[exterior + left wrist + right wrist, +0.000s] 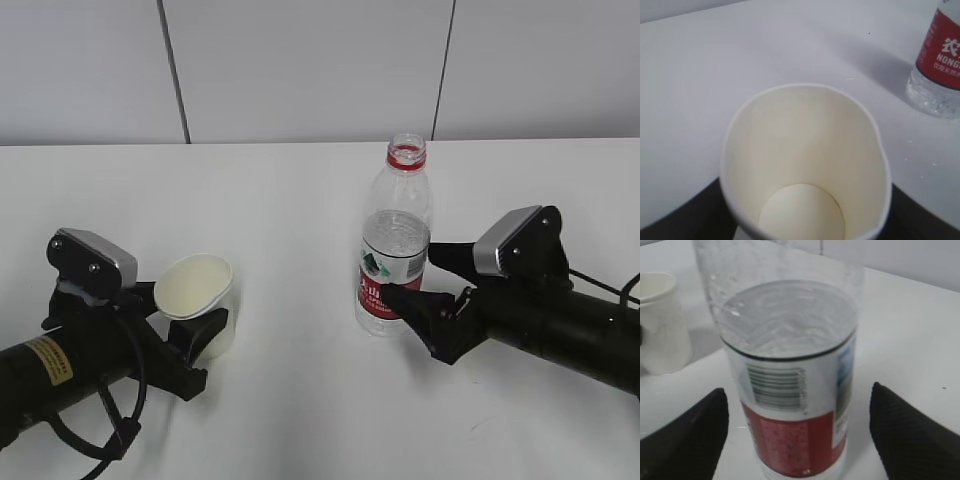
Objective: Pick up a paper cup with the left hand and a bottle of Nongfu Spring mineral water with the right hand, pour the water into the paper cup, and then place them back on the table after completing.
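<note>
The white paper cup (197, 298) sits tilted between the fingers of my left hand (186, 328), which is shut on its lower wall. In the left wrist view the cup (805, 150) fills the frame, empty, with its rim slightly squeezed and black fingers (675, 220) at both lower corners. The Nongfu Spring bottle (395, 250) stands upright on the table (300, 190), uncapped and part full of water. My right hand (421, 276) is open around its red label. In the right wrist view the bottle (790, 390) stands between the fingers (695, 435) with gaps on both sides.
A grey panelled wall (300, 60) runs behind the table's far edge. The bottle's base also shows in the left wrist view (940, 65), to the right of the cup and a short distance beyond it.
</note>
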You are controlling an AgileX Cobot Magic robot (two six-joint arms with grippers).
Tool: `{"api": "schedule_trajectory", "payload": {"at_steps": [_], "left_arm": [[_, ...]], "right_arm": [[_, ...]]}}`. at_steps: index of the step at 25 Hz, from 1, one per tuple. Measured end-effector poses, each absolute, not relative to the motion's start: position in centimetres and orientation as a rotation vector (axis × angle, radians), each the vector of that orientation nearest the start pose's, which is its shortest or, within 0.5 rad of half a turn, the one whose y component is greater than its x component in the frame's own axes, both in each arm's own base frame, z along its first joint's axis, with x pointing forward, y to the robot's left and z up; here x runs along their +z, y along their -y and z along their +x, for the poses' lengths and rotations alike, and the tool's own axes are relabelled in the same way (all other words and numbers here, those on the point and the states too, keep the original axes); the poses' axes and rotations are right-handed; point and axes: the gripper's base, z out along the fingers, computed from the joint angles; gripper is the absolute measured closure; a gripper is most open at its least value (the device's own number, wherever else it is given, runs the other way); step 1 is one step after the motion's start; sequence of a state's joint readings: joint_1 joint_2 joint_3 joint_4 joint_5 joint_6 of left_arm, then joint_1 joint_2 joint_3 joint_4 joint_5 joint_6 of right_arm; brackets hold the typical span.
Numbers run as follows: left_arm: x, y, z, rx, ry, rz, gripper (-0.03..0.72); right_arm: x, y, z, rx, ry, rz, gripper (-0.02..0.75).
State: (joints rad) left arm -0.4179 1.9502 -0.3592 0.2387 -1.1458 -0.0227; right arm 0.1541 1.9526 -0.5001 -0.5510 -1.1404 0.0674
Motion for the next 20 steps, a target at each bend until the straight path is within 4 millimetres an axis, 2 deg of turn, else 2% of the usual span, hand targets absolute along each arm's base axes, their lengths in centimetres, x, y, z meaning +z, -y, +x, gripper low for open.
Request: {"api": "schedule_trajectory", "payload": {"at_steps": [4,15,20], "left_arm": [[9.0,12.4,23.2,-0.436,-1.855,0.620,0.250],[9.0,12.4,23.2,-0.435,-1.854,0.620,0.251],[9.0,12.4,23.2,-0.435,-1.854,0.620,0.251]], "right_arm": [[10.4,-9.3,29.0,0.496,-1.716,-0.670,0.074],[10.1,-9.8,31.6,0.500,-1.672,-0.683,0.080],[9.9,-10.2,32.2,0.513,-1.653,-0.716,0.168]]}}
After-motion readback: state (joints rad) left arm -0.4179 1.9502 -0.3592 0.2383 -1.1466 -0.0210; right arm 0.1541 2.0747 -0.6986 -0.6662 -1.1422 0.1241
